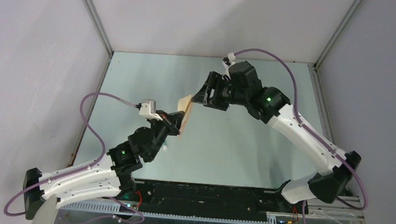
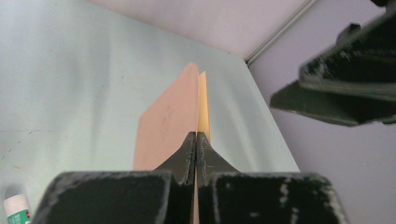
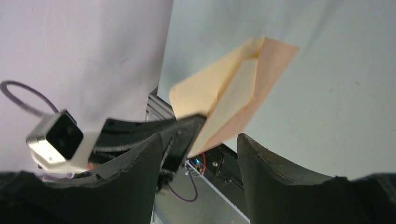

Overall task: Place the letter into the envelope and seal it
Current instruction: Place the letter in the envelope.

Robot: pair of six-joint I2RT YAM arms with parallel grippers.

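My left gripper (image 1: pixel 176 123) (image 2: pixel 196 135) is shut on the lower edge of the envelope (image 1: pixel 185 111) (image 2: pixel 168 121) (image 3: pixel 266 79) and holds it upright above the table. The envelope's tan side faces left in the left wrist view. Its paler cream flap (image 3: pixel 205 88) stands open. The letter is hidden; no separate sheet shows. My right gripper (image 1: pixel 197 99) (image 3: pixel 200 137) is open right next to the envelope's upper edge, its fingers apart with nothing gripped between them.
A glue stick (image 2: pixel 16 207) with a white and green label lies on the pale green table (image 1: pixel 246 142) near the left arm. Grey walls with metal corner rails (image 1: pixel 94 18) close in the back and sides. A black rail (image 1: pixel 206 194) runs along the near edge.
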